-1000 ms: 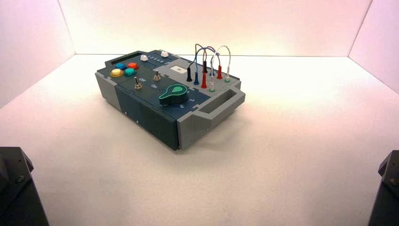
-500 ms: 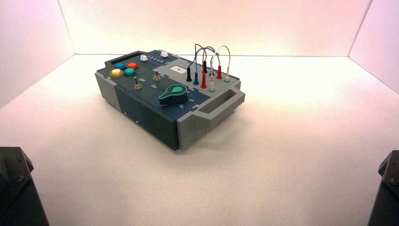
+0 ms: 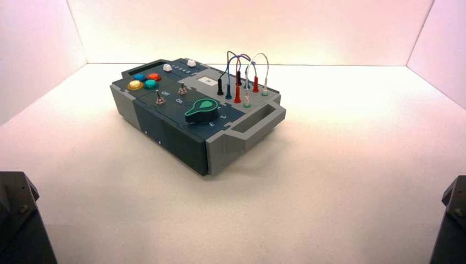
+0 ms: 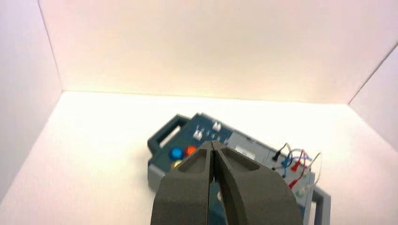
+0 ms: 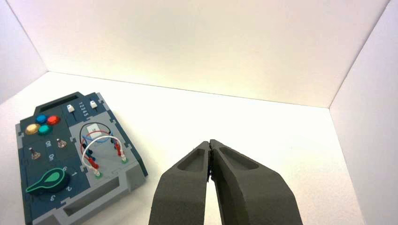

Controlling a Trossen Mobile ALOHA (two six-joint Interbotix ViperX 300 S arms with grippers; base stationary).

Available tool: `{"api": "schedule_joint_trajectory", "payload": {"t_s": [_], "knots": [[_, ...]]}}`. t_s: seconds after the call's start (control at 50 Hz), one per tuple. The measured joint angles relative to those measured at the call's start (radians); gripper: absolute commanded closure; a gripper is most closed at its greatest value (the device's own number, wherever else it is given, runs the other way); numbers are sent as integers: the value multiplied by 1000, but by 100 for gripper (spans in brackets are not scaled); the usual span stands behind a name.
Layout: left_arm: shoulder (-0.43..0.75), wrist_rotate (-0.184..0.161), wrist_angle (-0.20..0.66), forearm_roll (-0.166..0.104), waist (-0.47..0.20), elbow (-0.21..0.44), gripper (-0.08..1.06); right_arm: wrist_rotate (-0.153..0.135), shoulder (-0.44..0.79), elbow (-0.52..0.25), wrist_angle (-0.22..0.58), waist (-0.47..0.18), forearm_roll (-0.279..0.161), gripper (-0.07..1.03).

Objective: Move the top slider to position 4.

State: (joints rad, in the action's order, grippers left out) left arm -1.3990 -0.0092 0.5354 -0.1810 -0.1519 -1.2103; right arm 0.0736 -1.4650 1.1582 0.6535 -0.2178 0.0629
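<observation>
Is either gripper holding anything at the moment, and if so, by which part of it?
Nothing is held: the left gripper and right gripper are both shut on nothing, away from the box.

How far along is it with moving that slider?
Seemingly not begun. Nothing is in hand: the left jaws and right jaws are shut on nothing, away from the box. Both white sliders, one nearer the coloured buttons and one farther off, stand untouched. Left to do: reach the top one and slide it to 4.
</observation>
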Motion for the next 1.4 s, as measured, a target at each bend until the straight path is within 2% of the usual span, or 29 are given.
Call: {"api": "schedule_joint_trajectory", "payload": {"t_s": [0.36,0.66,0.82,1.08,1.4], "knots": [[213,3,21,0,0,149,101,0,15,0,0,0,-2,98],[506,29,97,-2,-6,268,101,2,21,-2,2,0,-2,98],[692,58,123,0,-34,339,101,2,25,-2,2,0,-3,98],[910,104,127,0,-94,468,101,0,32,0,2,0,-3,98],[1131,183,132,2,-97,609,101,0,34,-2,2,0,-3,98]]}}
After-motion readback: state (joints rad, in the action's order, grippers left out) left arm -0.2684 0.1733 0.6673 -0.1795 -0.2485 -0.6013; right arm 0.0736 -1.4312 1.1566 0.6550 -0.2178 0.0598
